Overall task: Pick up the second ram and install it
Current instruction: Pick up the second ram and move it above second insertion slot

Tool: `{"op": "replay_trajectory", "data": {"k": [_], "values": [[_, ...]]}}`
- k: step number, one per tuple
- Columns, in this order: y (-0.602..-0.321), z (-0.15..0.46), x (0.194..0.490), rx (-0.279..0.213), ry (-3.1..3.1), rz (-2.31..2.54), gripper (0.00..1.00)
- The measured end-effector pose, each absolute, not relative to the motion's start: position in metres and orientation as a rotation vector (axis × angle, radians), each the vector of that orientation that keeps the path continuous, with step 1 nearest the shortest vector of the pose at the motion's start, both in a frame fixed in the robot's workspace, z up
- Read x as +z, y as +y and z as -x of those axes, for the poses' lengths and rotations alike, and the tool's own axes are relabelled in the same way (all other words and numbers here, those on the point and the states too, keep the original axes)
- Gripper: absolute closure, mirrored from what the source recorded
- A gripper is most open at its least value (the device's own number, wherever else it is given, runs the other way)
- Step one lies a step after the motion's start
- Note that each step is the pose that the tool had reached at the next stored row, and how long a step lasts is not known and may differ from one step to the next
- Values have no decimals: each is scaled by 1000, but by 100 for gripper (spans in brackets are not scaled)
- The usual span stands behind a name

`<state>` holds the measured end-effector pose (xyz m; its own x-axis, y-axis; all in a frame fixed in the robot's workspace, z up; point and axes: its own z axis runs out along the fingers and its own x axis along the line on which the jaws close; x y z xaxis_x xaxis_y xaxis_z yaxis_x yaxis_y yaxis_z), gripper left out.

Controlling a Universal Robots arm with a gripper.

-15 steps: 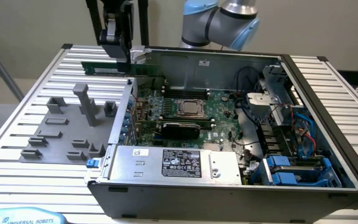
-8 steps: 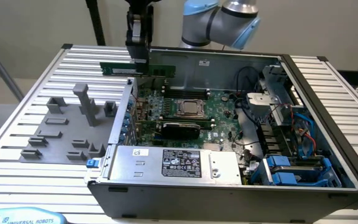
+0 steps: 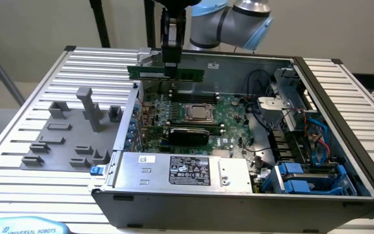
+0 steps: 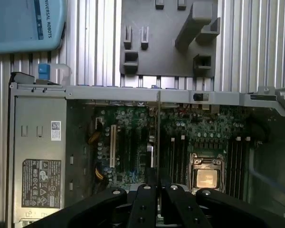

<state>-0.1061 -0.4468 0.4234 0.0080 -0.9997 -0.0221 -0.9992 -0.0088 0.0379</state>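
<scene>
Exterior view gives you the side-on look. The gripper has its fingers closed on the top edge of the second ram, about mid-length. The stick hangs in the air over the open case, above the CPU socket and toward the near wall from it, clear of the motherboard. Its long axis is level and runs across that view from left to right. Its flat face is toward the camera and one long edge points down.

Wrist view gives you the top-down look. The second ram shows edge-on as a thin line running out from the gripper. It lies parallel to the black memory slots that flank the CPU socket, and just beside the nearer bank, on the side away from the socket. You can't read its height over the board from here.

The fingers cover the stick's middle in the wrist view. The chips are out of sight in the wrist view. The arm's upper part is cut off in the exterior view.

The power supply sits on the near side of the CPU socket. The grey fixture plate lies outside the case.
</scene>
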Motion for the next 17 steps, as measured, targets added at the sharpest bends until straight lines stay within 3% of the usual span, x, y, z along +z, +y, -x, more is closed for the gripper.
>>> {"op": "replay_trajectory", "data": {"k": [17], "values": [[-405,51,394,-66,-2204,-2222,87]]}}
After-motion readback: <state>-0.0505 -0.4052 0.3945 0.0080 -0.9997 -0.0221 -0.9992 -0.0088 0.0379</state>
